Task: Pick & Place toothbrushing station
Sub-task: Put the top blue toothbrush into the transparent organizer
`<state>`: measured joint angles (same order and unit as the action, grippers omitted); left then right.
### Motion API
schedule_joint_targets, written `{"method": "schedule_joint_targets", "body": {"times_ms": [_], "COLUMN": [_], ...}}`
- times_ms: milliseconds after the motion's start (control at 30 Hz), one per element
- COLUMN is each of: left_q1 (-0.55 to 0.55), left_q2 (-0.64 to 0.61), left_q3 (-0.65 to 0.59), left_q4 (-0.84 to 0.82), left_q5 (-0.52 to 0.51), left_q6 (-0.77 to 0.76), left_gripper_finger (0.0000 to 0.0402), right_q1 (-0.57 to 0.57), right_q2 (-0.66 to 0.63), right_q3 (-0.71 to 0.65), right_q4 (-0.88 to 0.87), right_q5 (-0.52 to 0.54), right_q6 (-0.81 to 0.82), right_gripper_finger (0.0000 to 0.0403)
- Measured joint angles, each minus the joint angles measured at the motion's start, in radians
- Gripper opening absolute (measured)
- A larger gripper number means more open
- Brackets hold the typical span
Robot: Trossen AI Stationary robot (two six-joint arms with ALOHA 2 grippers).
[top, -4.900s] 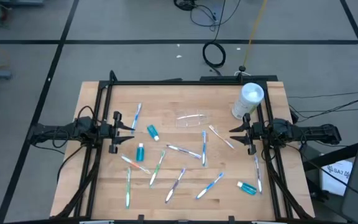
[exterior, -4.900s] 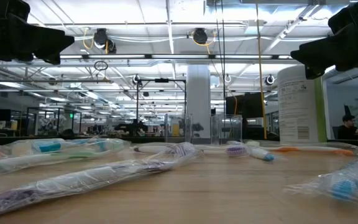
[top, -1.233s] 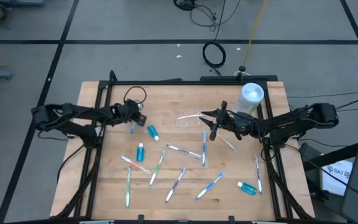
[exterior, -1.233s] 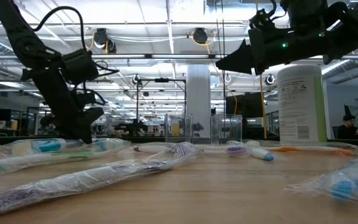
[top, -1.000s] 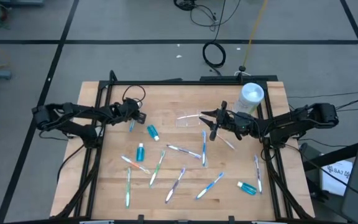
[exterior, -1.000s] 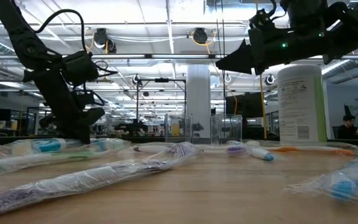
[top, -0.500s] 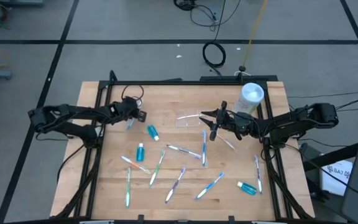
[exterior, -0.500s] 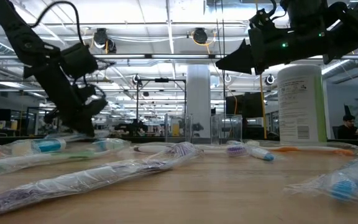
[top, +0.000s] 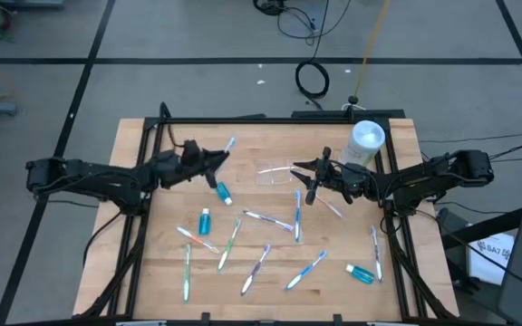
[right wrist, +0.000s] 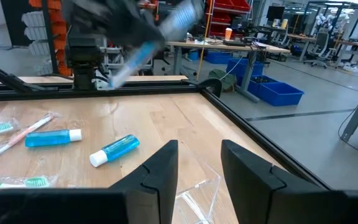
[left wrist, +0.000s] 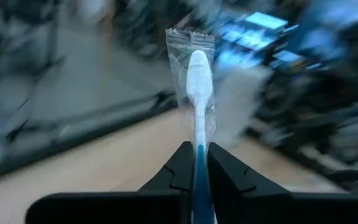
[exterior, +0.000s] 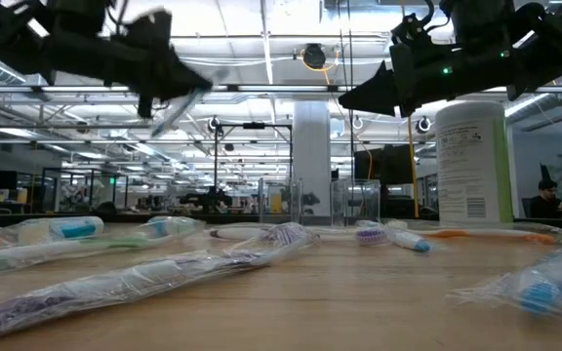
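Observation:
My left gripper [top: 217, 158] hovers above the table's left half, shut on a wrapped toothbrush [top: 227, 148] with a white head and blue handle. A clear plastic cup [top: 279, 174] stands upright near the table's middle. My right gripper [top: 310, 181] stands open just to the right of the cup and above it, holding nothing; its wrist view shows the cup [right wrist: 199, 191] below the fingers. Several wrapped toothbrushes [top: 270, 220] and three teal tubes [top: 222, 192] [top: 205, 221] [top: 362, 273] lie flat on the wood. My left gripper pinches the toothbrush's blue handle [left wrist: 199, 167] between its two fingers, wrapper and all. The fingers come level from the table's left and lie across the brush. The white head [left wrist: 199, 68] juts out past the fingertips, and the brush is lifted clear of the table.
A tall white cylindrical container [top: 362, 145] stands at the far right corner, close behind my right arm. Black frame rails [top: 143, 208] run along the table's left and right sides. Loose toothbrushes crowd the near half of the table.
My left gripper has risen from the table with the toothbrush, tipped from pointing down to level, and swung toward the table's right and the cup. The toothbrush, which lay flat on the wood, is now lifted clear.

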<state>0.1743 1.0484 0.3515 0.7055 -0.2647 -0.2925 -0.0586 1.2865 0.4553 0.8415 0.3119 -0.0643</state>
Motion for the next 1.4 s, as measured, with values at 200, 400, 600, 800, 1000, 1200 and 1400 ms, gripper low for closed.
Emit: {"method": "schedule_joint_targets", "body": {"times_ms": [200, 400, 600, 800, 1000, 1200, 1400], "left_q1": [-0.091, -0.100, -0.086, -0.069, -0.037, 0.008, 0.016], "left_q2": [0.092, 0.288, 0.507, 0.696, 0.838, 0.968, 1.037], "left_q3": [0.000, 0.002, 0.125, 0.314, 0.425, 0.480, 0.484], "left_q4": [0.344, 0.645, 0.756, 0.757, 0.759, 0.757, 0.755], "left_q5": [-0.005, -0.008, -0.016, -0.020, -0.077, -0.078, -0.122], "left_q6": [0.156, 0.211, 0.259, 0.310, 0.337, 0.280, 0.288], "left_gripper_finger": [0.0014, 0.0021, 0.0015, 0.0017, 0.0014, 0.0014, 0.0014], "right_q1": [0.000, -0.001, -0.001, -0.009, -0.013, -0.013, -0.013], "right_q2": [0.000, 0.000, 0.000, 0.000, 0.000, 0.000, 0.000], "right_q3": [0.000, 0.000, 0.000, 0.000, 0.000, 0.000, 0.000], "right_q4": [0.018, 0.024, 0.023, 0.023, 0.022, 0.022, 0.022], "right_q5": [0.000, 0.000, 0.000, 0.000, 0.000, 0.000, 0.000], "right_q6": [0.024, 0.045, 0.045, 0.037, 0.051, 0.048, 0.045], "right_gripper_finger": [0.0114, 0.0114, 0.0114, 0.0114, 0.0114, 0.0114, 0.0114]}}
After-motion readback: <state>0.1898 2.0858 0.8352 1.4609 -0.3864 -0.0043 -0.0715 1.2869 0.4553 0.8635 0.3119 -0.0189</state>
